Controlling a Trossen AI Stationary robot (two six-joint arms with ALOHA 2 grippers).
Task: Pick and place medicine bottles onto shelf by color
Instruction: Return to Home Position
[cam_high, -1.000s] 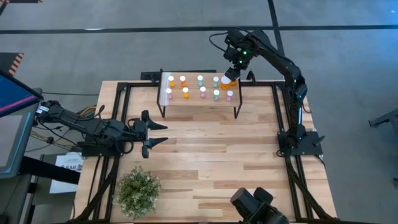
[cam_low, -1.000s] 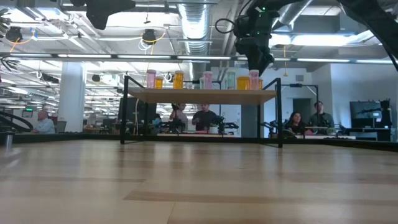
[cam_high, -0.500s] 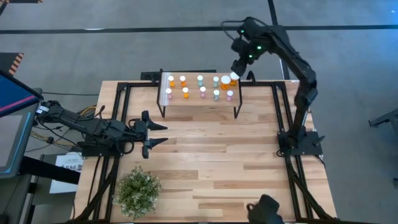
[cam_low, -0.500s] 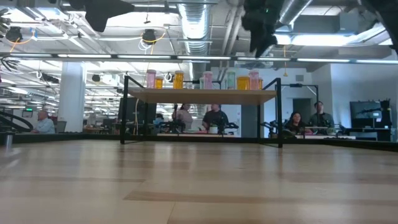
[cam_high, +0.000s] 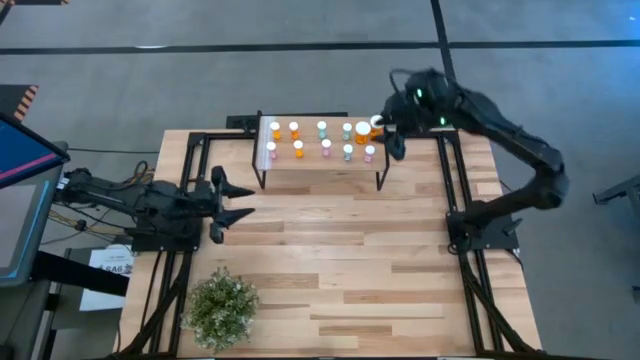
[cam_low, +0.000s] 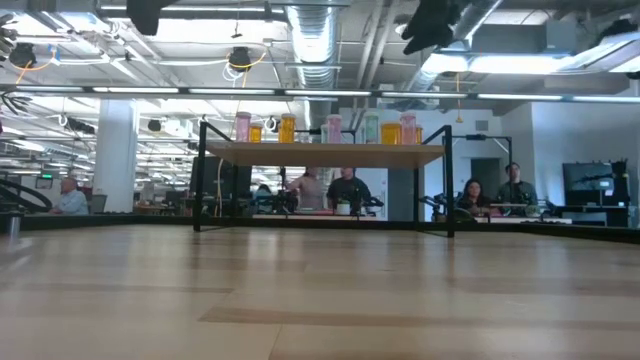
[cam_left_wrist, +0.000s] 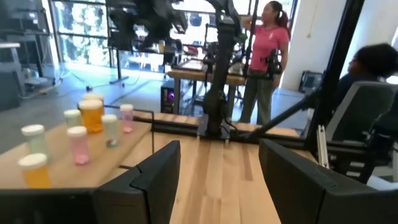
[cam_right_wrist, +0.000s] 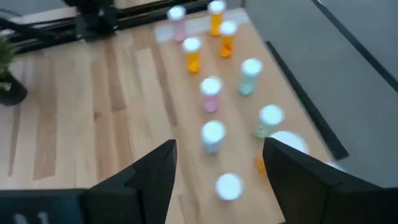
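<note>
The shelf (cam_high: 312, 162) stands near the table's far edge on thin black legs. Several white-capped medicine bottles stand on it in two rows: orange (cam_high: 294, 130), pale green (cam_high: 322, 130), pink (cam_high: 326, 149), and a larger orange one (cam_high: 363, 133) at its right end. The low view shows them in a line (cam_low: 288, 127) on the board (cam_low: 325, 152). My right gripper (cam_high: 394, 143) hangs open off the shelf's right end, high above it (cam_low: 430, 20); its wrist view looks down on the bottles (cam_right_wrist: 211, 93) between open fingers (cam_right_wrist: 217, 180). My left gripper (cam_high: 238, 202) is open, raised, left of the shelf (cam_left_wrist: 217, 168).
A green bushy plant (cam_high: 222, 305) sits at the table's near left corner. Black frame rails (cam_high: 455, 200) run along the table's sides. Bare wood (cam_high: 340, 240) lies between shelf and near edge. People (cam_low: 345, 190) sit in the room beyond.
My right gripper has risen from above the large orange bottle at the shelf's right end and turned; the bottle stays standing on the shelf. My left gripper has drawn back a little toward the table's left edge.
</note>
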